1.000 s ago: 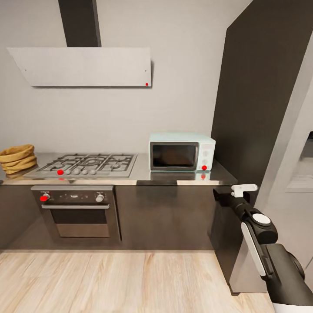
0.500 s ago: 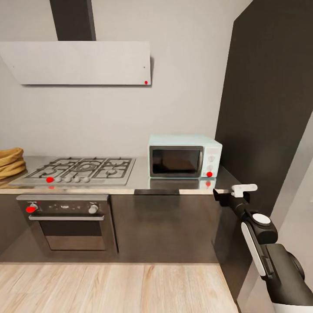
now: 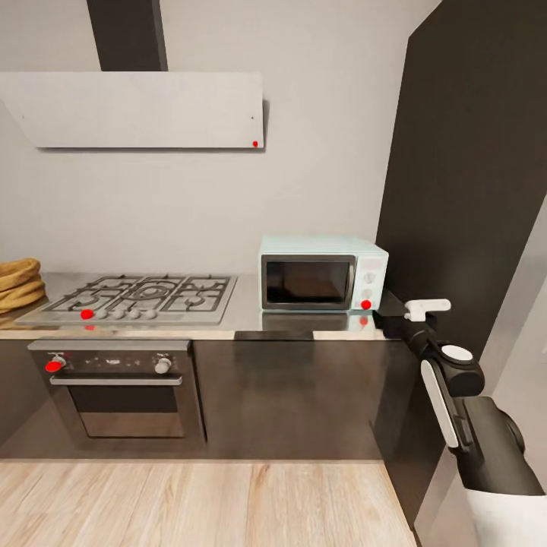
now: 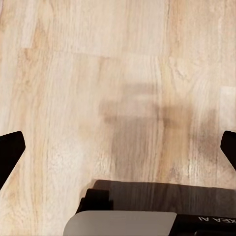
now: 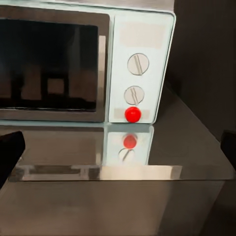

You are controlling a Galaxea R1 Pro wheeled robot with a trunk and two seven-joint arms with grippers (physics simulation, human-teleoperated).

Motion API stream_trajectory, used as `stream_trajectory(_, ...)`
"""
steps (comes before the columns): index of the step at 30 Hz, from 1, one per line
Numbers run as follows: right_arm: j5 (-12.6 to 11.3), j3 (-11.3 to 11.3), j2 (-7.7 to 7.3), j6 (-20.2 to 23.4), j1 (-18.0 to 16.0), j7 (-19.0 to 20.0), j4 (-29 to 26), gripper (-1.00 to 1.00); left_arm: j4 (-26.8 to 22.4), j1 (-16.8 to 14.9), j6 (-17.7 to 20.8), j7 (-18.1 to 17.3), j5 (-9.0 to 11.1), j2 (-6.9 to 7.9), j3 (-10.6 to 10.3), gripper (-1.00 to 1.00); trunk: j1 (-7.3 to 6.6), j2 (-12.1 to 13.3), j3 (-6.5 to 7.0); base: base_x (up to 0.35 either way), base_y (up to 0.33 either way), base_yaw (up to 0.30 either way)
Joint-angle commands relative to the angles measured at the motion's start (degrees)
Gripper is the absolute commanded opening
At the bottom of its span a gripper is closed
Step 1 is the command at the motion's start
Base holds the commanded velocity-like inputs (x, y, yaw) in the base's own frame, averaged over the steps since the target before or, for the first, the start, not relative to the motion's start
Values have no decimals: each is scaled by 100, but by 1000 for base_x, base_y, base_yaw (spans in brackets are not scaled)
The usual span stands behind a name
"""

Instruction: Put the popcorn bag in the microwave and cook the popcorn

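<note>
A kitchen run of glossy black cabinets fills the head view, with the pale mint microwave [image 3: 323, 273] standing door shut on the grey countertop [image 3: 251, 308] just right of centre. A steel gas hob [image 3: 137, 298] sits to its left above a built-in oven [image 3: 118, 386], under a flat white hood [image 3: 140, 110] at upper left. At the far left edge, a tan rolled-rim shape, probably the popcorn bag [image 3: 17, 282], is cut off by the frame.

The right gripper [image 3: 391, 308] reaches up from the lower right toward the countertop's corner, near the microwave's knob panel; the right wrist view shows its dark fingertips [image 5: 11, 152] spread wide at both edges, holding nothing. In the left wrist view, the left gripper [image 4: 118, 150] points at pale wood floor [image 4: 98, 73], fingers likewise wide apart and empty.
</note>
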Motion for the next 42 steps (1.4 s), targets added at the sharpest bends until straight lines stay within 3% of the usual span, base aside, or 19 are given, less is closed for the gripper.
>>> stream_trajectory(1,-13,0,46,69,-63,-2,-9,100,3,-5,-18,-2,3,-4,30,100,0,-3,-7,0,0,0)
stream_trajectory(6,-2,-6,174,273,-165,-4,-12,100,3,-6,-18,-2,-4,-4,23,100,0,-3,-7,0,0,0)
stream_trajectory(42,52,24,171,427,-99,3,18,100,3,-5,-18,-2,-3,-4,25,100,0,-3,-7,181,0,0)
